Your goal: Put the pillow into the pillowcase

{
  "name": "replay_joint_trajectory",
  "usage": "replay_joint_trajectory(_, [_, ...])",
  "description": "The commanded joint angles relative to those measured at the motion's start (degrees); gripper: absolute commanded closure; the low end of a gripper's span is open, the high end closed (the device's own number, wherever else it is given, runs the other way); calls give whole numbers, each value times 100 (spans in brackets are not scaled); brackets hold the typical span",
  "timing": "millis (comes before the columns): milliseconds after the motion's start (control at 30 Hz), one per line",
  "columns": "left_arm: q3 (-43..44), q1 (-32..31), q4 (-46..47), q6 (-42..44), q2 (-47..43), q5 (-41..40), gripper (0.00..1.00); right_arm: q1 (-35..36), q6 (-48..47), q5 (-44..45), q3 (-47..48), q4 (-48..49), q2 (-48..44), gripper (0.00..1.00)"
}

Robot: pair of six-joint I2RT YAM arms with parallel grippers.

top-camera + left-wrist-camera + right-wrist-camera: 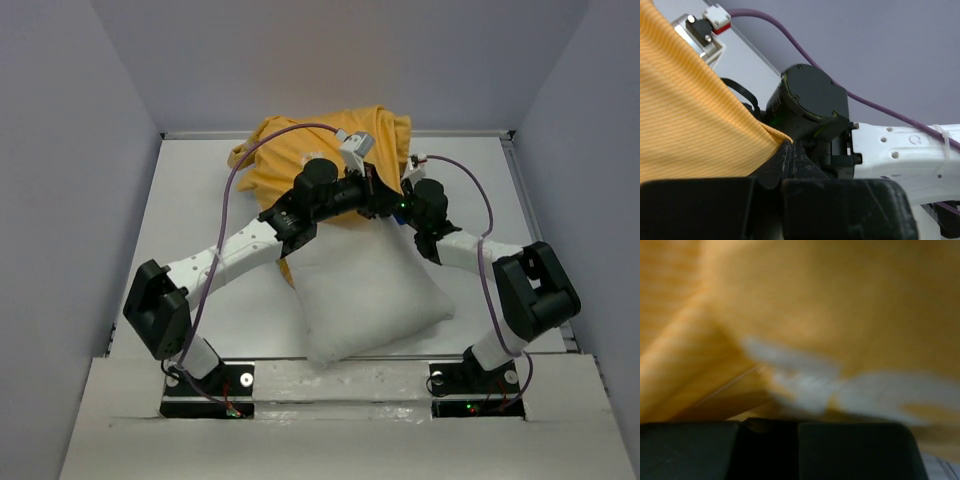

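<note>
Pillow (365, 295) hangs with its far end lifted off the white table (200, 200), on the near side of both claws and lower than them, between the claws and the arm bases. Plain grey walls (350, 60) close the table in on the left, right and far sides.

I read its near edge as slanting, with the left corner closer to the bases than the right. Its far end runs under the two wrists toward the pillowcase (320, 150), so I cannot fix its long axis for sure. From what shows, it points away from the bases toward the back wall, twisted a little left.

The pillowcase is a yellow-orange heap just beyond the claws, against the far wall.

My left claw (785, 165) is pressed together, pinching a fold of that cloth. My right claw (771, 432) is pressed together too; its view is blurred, but yellow cloth fills it and a fold runs down into the fingers.
</note>
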Motion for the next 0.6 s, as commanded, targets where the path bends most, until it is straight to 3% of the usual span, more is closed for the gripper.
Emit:
replay_joint_trajectory(0, [-318, -701, 1055, -912, -762, 1347, 100, -13, 457, 1525, 448, 69, -116, 100])
replay_joint_trajectory(200, [-986, -614, 1013, -1080, -1350, 997, 100, -65, 694, 1280, 229, 244, -635, 100])
replay_joint_trajectory(300, [-1031, -412, 162, -817, -1518, 242, 100, -65, 888, 991, -175, 70, -1355, 100])
replay_joint_trajectory(400, [-813, -359, -454, -518, -1440, -146, 100, -65, 748, 674, -71, -746, -1918, 100])
replay_joint_trajectory(567, [-276, -359, -1211, -69, -1246, -646, 100, -65, 809, 330, -114, -1310, -2375, 100])
